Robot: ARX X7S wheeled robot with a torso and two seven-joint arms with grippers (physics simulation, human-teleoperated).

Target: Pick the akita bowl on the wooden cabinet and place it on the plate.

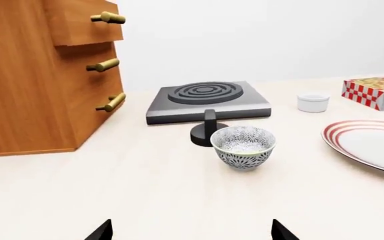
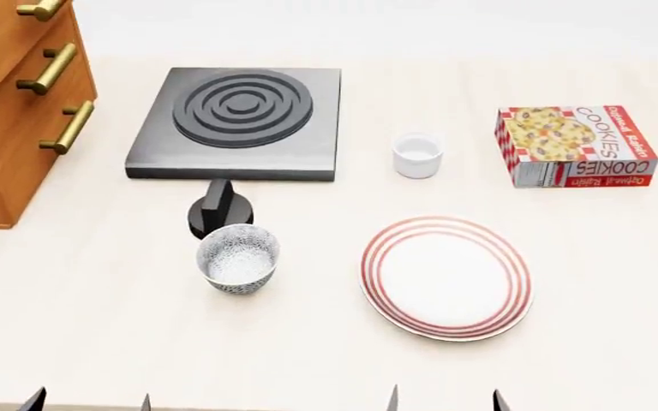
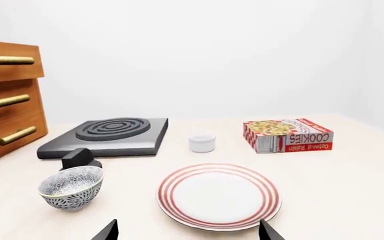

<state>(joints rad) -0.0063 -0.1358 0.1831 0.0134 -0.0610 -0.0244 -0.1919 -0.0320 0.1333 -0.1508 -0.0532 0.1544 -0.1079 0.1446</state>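
Both tools idle, nothing gripped: left tool (image 2: 89, 401) and right tool (image 2: 444, 398) show spread fingertips only. Bowl (image 2: 239, 259) sits on the worktop (image 2: 100, 325), ahead of left tool, but the one to pick is on the cabinet, out of view. Plate (image 2: 447, 276) ahead of right tool, bare. Cabinet (image 2: 9, 103) far left.

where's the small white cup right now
In the head view the small white cup stands on the table between the stove and the cookie box, beyond the plate.

Black-grey speckled akita bowl (image 2: 239, 259); white plate (image 2: 447, 276) ringed red; orange-brown wooden cabinet (image 2: 14, 103), brass handles; grey stove (image 2: 237, 122); red-checked cookie box (image 2: 576, 145); plain white cup (image 2: 417, 155).
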